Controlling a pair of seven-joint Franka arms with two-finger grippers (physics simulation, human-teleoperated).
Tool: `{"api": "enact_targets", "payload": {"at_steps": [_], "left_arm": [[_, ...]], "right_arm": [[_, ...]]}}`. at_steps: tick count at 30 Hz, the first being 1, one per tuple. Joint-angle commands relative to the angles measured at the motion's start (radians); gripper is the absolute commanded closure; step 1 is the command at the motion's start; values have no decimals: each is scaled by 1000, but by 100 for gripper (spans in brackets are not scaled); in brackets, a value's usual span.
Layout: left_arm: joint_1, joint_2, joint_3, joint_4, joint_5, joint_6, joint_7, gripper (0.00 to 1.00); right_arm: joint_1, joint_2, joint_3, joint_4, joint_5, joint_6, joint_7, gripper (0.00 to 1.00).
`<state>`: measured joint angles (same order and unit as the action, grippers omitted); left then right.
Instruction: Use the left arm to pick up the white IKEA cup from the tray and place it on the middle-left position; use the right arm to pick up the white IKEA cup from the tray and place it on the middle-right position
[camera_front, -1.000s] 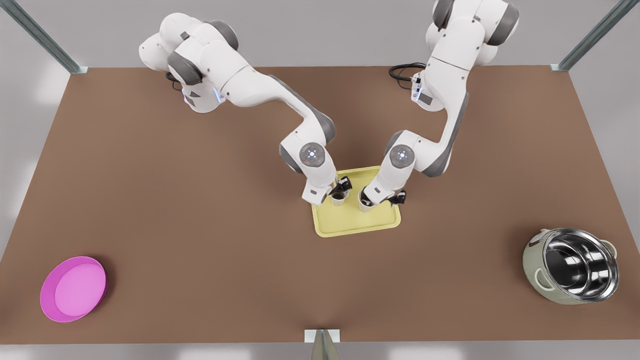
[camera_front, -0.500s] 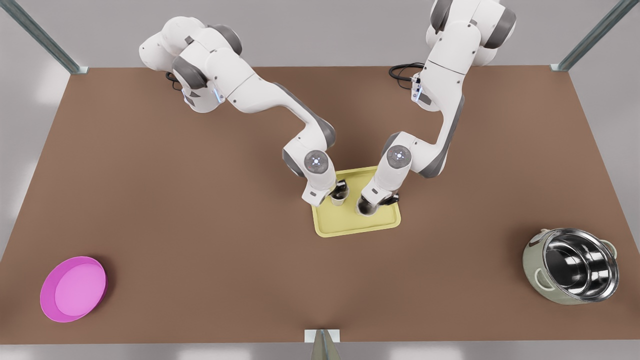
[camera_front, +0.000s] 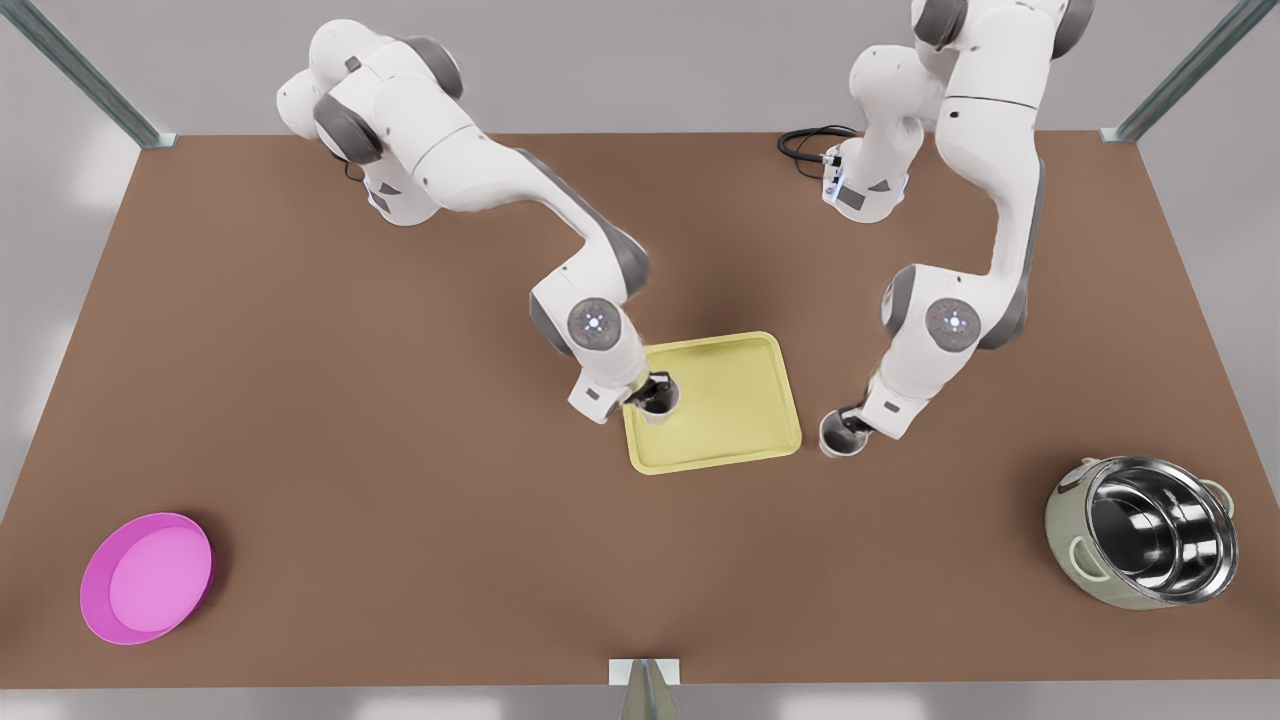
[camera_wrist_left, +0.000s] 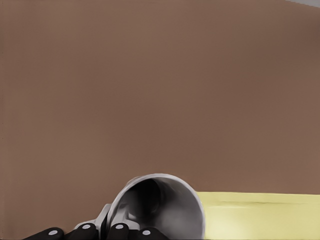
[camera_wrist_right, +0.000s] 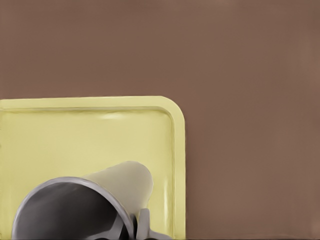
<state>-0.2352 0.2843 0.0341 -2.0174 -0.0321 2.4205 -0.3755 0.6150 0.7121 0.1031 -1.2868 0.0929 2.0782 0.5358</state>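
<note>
My left hand grips its cup just off the tray, right of centre. My right hand grips the other cup over the tray's left edge. Both are in carry; next I take each outward over bare counter and lower it.

The left gripper clamps the white cup, its dark mouth facing the camera; the yellow tray lies just beside it; plain brown tabletop stretches beyond.
</note>
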Motion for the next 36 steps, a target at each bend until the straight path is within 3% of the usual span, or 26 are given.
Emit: {"api": "enact_targets", "payload": {"at_steps": [1,6,13,18,19,20,24,27,29,30,32,34,36], "left_arm": [[34,12,0,0,-29,8,467,82],[108,110,-2,-11,-32,132,563,82],[152,134,-10,-3,-49,170,607,82],[155,130,-10,-4,-104,193,612,82],[155,131,-10,-4,-104,193,612,66],[157,133,-10,-4,-106,193,644,0],[165,93,-6,-4,-103,173,644,0],[140,-70,-14,37,-95,-214,534,0],[148,-48,-11,408,-199,-682,256,0],[149,-65,-5,517,-129,-785,280,0],[140,-168,-25,388,-29,-597,340,0],[140,-160,-25,399,-28,-597,343,0],[140,-155,-25,401,-28,-594,342,0]], "right_arm": [[-55,-29,4,7,-21,-182,-105,99],[-204,-46,20,47,-22,-242,-333,99],[-431,-22,7,107,-35,-225,-767,99],[-432,72,-106,133,-62,-66,-887,99],[-432,93,-108,133,-62,-35,-887,98],[-434,112,-109,133,-61,-32,-887,98],[-439,142,-106,127,-56,-33,-882,98],[-440,153,-106,124,-56,-33,-882,97],[-439,159,-106,123,-56,-33,-882,96],[-440,171,-106,124,-56,-33,-886,96],[-440,173,-106,124,-56,-33,-881,96],[-440,175,-106,124,-55,-33,-882,91],[-440,173,-106,124,-55,-33,-878,75]]}}
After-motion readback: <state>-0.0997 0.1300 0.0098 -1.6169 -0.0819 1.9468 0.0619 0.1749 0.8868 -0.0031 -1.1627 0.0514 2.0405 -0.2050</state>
